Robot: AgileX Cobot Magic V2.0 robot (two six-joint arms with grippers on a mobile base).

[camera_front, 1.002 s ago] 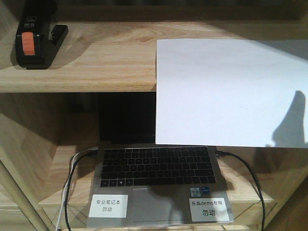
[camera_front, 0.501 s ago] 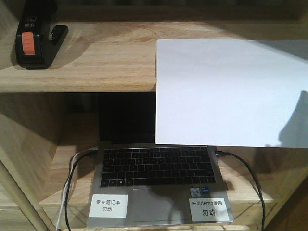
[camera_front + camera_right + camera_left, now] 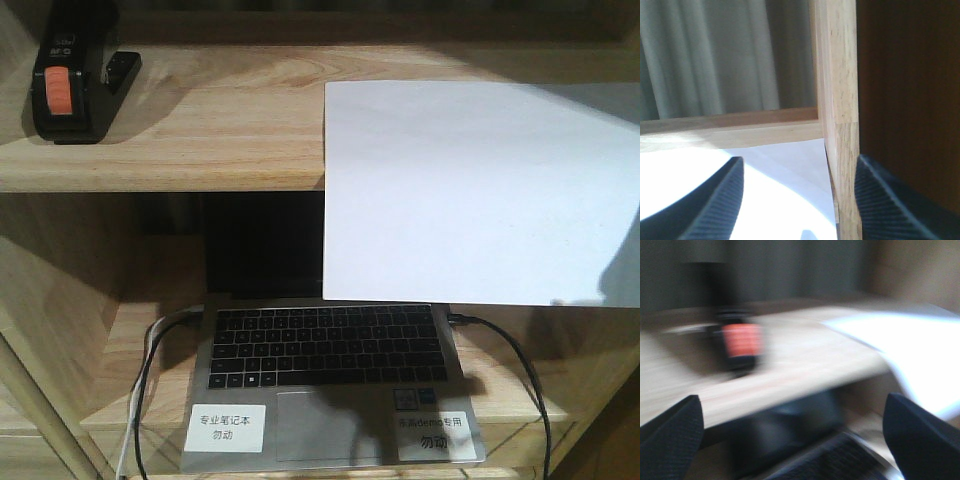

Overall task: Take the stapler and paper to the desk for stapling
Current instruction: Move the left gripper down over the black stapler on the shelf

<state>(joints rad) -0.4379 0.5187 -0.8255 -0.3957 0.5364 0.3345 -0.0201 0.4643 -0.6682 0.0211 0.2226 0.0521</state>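
Both jaws spread, empty. Risk of nudging overhanging paper (image 3: 480, 190), right of frame, off shelf (image 3: 200, 130) before pinching it.

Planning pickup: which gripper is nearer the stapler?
Left. The left gripper faces the stapler, ahead between its open fingers. The right gripper is over the paper by the shelf's side panel, stapler unseen.

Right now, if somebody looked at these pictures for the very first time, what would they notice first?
Probably the big white paper, lying on the right of the upper shelf and hanging over its front edge, hiding part of the open laptop below. Next comes the black stapler with its bright orange patch, at the far left of that shelf.
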